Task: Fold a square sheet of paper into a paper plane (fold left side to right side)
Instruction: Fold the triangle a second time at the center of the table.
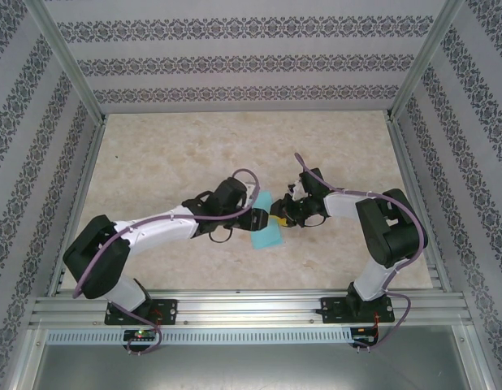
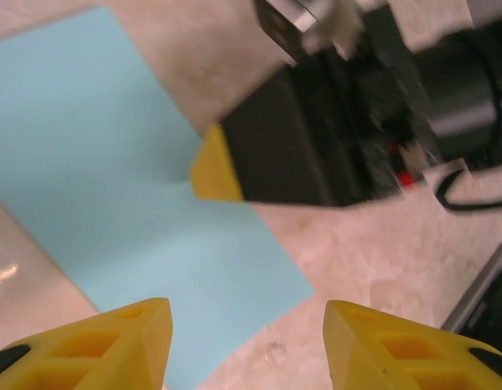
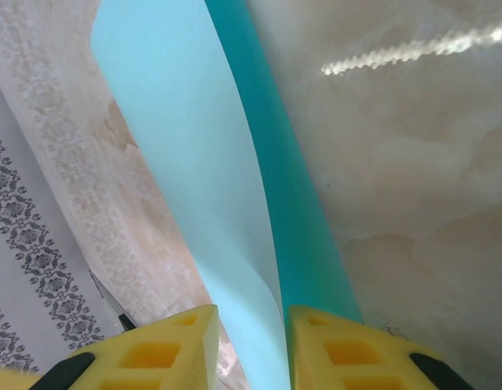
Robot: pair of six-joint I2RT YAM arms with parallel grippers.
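The square sheet of paper lies as a narrow turquoise strip on the table between my two grippers. In the left wrist view the paper is flat, and my left gripper hovers open over its near corner with nothing between the fingers. A yellow fingertip of the right gripper touches the paper's right edge. In the right wrist view two layers of paper run up between the fingers of my right gripper. The upper layer curls, and a narrow gap remains beside the left finger. Seen from above, my left gripper and my right gripper nearly meet.
The marbled tabletop stretches away behind the arms. Aluminium rails run along the near edge, and patterned walls enclose the other sides. A rail and dark hardware lie close on the right in the left wrist view.
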